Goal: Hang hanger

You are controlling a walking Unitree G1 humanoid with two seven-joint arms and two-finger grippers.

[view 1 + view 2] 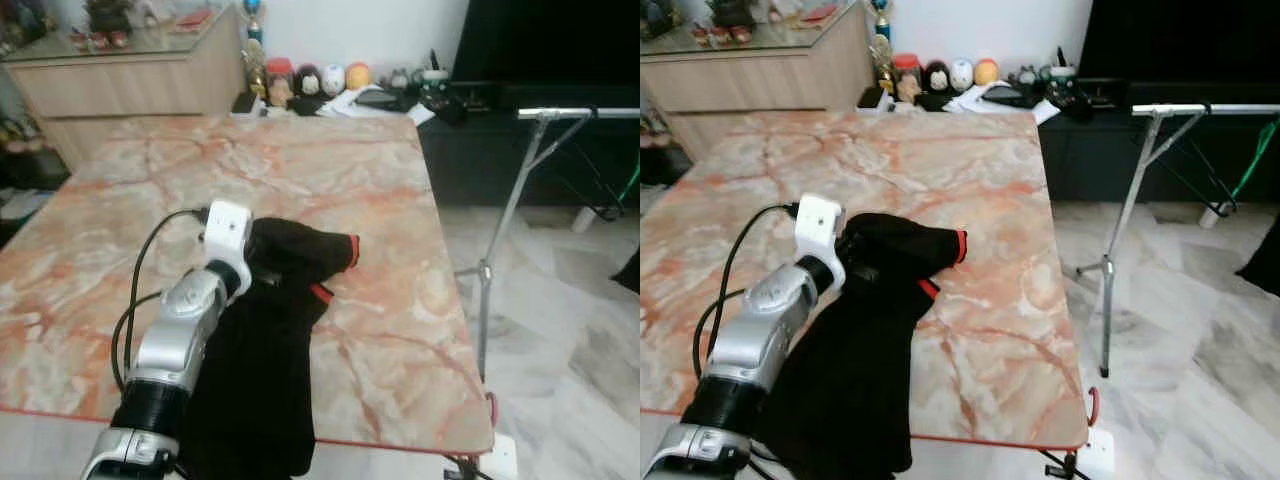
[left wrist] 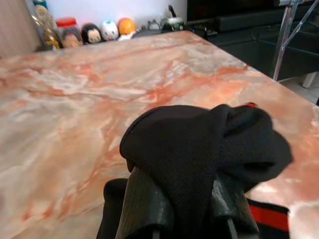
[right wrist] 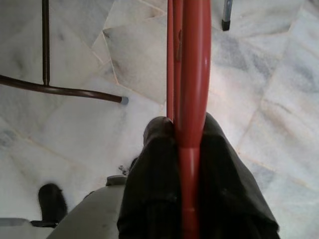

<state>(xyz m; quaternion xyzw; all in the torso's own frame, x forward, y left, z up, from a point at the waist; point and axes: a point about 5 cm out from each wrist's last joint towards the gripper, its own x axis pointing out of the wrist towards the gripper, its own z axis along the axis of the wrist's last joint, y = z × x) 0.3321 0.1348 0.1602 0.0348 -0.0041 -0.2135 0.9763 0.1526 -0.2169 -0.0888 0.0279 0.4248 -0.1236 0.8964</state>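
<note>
Jaws clamp shut on both loads: right gripper [image 3: 187,149] pinches the red hanger [image 3: 192,64]; left gripper [image 2: 187,199] grips a black garment [image 1: 270,340].

Hanger runs lengthwise between the right fingers above marble floor [image 3: 279,99]; garment drapes over the marble table [image 1: 300,170]; metal rack [image 1: 540,115] stands beside it.

Even, soft indoor light, no hard shadows. Pale sheen on marble table [image 1: 330,180] toward far end. Black cloth [image 1: 270,340] reads as flat dark mass (folds barely show). Wrist views: near fingers [image 2: 149,209] soft, red bar [image 3: 192,99] blurred close up.
</note>
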